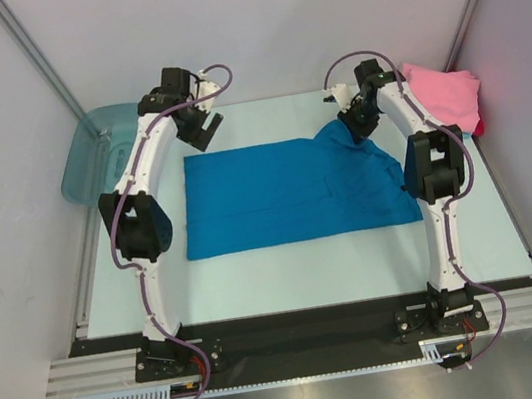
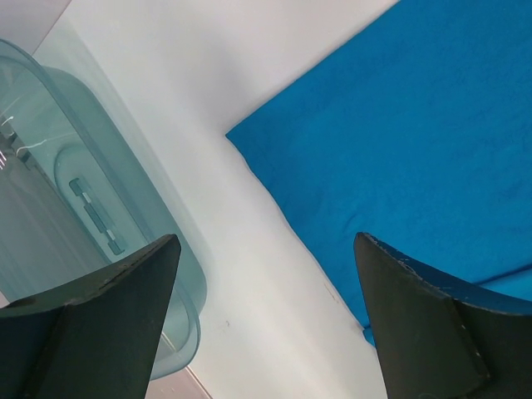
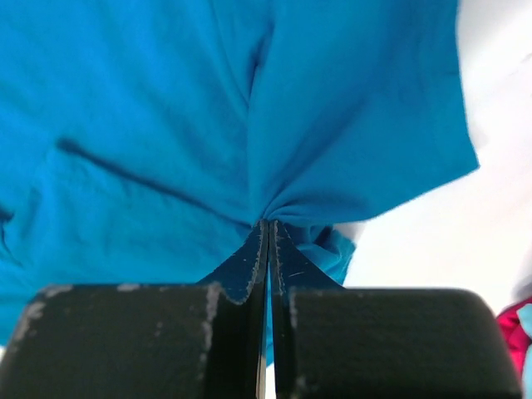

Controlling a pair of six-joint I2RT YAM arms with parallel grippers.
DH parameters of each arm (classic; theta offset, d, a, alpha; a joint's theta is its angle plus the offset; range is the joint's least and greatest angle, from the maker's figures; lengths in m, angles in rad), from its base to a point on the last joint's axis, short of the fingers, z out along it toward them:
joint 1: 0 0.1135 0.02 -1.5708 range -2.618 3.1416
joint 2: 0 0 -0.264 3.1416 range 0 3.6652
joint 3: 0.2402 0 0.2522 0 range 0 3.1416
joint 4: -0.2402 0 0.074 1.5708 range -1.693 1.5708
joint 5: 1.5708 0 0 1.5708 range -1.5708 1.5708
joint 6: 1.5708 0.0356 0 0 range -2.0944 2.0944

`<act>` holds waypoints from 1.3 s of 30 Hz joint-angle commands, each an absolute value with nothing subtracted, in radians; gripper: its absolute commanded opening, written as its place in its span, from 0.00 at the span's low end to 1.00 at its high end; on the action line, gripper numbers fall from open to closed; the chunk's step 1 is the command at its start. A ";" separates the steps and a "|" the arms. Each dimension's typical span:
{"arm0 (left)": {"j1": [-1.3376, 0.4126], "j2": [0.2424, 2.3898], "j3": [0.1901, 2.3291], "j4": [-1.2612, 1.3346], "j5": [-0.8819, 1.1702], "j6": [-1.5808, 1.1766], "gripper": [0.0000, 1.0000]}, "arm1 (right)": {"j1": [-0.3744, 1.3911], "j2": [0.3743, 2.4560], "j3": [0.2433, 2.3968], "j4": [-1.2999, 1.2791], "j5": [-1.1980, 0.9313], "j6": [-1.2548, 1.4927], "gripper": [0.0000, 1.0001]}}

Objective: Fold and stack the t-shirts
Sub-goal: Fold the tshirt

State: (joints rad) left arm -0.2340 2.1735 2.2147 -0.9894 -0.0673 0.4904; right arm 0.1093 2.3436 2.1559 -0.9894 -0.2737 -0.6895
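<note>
The fold of the bright blue t-shirt (image 1: 275,193) appears to be the step in hand. The shirt lies spread across the middle of the table (image 1: 308,274). The right gripper (image 3: 268,226) has its jaws pressed together on a bunched pinch of cloth at the shirt's far right corner, which rises off the surface in a small peak. The left gripper (image 2: 266,249) hangs above the far left corner with its jaws wide apart, holding and touching nothing, and the translucent teal tub (image 1: 92,156) sits just to its outer side. A pink t-shirt (image 1: 447,95) rests in the table's far right corner. The next move likely calls for the right gripper to open and let go of its corner, while the left gripper stays raised and open.
</note>
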 commanded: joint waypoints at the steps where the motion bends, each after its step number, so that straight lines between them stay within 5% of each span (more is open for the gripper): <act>1: -0.226 2.161 2.237 -0.966 -0.045 0.499 0.92 | 0.109 2.278 2.152 -1.089 -0.265 -0.773 0.00; 6: -0.221 2.148 2.217 -0.959 -0.037 0.499 0.91 | 0.115 2.293 2.158 -1.152 -0.261 -0.816 0.01; 7: -0.216 2.145 2.211 -0.957 -0.034 0.500 0.91 | 0.115 2.296 2.158 -1.172 -0.261 -0.822 0.08; 8: -0.215 2.140 2.207 -0.956 -0.034 0.500 0.91 | 0.115 2.299 2.163 -1.184 -0.261 -0.836 0.36; 9: -0.212 2.138 2.204 -0.954 -0.032 0.502 0.91 | 0.114 2.304 2.166 -1.201 -0.261 -0.841 0.49; 12: -0.207 2.129 2.191 -0.950 -0.029 0.503 0.91 | 0.104 2.307 2.186 -1.193 -0.255 -0.818 0.63; 25: -0.206 2.111 2.169 -0.945 -0.031 0.512 0.91 | -0.057 2.433 2.329 -1.006 -0.222 -0.471 0.58; 39: -0.209 2.089 2.157 -0.953 -0.075 0.548 0.90 | -0.083 2.502 2.304 -1.048 -0.319 -0.477 0.48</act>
